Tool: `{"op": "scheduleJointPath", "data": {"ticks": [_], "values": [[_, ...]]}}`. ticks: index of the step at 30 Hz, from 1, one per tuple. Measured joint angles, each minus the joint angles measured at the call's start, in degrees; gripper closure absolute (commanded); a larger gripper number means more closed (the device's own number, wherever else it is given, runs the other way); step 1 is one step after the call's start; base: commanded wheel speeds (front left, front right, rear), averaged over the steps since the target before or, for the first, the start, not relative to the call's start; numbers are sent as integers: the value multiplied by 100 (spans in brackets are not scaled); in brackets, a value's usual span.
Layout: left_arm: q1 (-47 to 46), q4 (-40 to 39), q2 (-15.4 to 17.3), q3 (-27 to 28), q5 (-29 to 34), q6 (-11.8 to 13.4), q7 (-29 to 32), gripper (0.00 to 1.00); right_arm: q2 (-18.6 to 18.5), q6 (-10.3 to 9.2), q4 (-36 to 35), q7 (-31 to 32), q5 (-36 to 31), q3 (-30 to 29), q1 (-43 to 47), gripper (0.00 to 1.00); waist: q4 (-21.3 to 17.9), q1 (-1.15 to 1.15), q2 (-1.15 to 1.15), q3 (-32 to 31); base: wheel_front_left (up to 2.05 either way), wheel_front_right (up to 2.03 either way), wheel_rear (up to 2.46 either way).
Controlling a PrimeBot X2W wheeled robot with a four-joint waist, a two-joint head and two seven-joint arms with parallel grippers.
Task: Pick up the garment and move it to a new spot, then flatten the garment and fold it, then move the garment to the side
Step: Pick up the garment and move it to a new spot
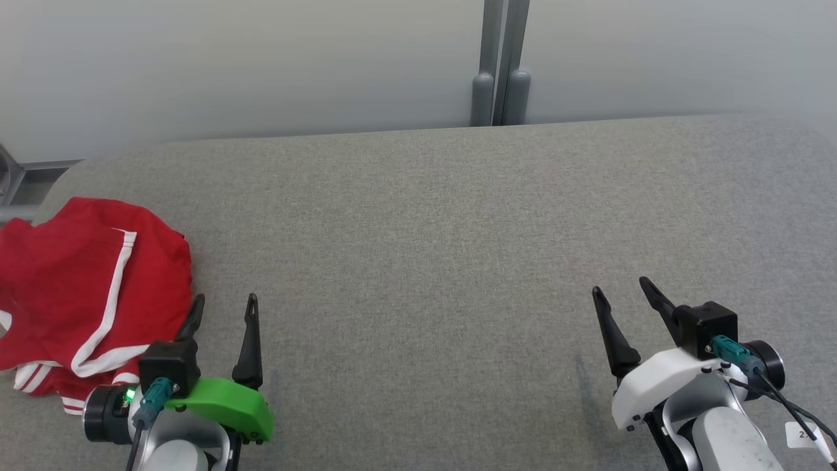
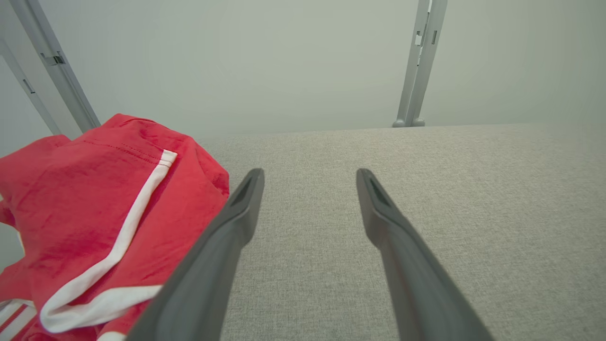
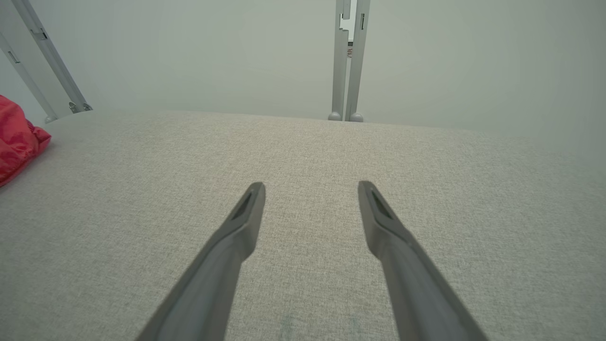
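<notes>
the red garment [image 1: 91, 288], with white stripes, lies bunched at the left end of the grey padded surface [image 1: 425, 261], just to the left of the left gripper [image 1: 225, 299] and slightly farther out. that gripper's fingers stand wide apart with nothing between them, one fingertip close beside the cloth's right edge. the heap seems to run near to far, following its stripe. the right gripper [image 1: 620, 286], also spread and empty, is well apart on the right, so the left arm looks better placed to reach. the garment's left side is cut off, its near corner sits behind the left wrist, and its type and layers are hard to make out.
</notes>
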Motion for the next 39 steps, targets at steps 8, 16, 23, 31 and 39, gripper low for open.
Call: {"op": "scheduleJointPath", "data": {"ticks": [8,16,23,31,39], "values": [[27,33,-25,42,-161,0,0,0,-4,0,5,1,0,20,-2,0,4,0,0,-12,0,0,0],[124,46,-37,111,-287,73,-19,0,-22,0,5,-44,109,97,44,0,181,0,0,-32,0,0,0],[279,33,-7,194,-478,77,41,0,-40,0,-35,-116,363,192,97,0,596,0,0,-77,0,0,0],[398,-100,120,200,-485,151,179,0,-40,0,-34,-167,469,291,162,0,1156,0,0,-116,0,0,0],[463,-222,169,191,-502,211,269,0,3,0,5,-218,488,328,170,0,1713,0,0,-116,0,0,0]]}}
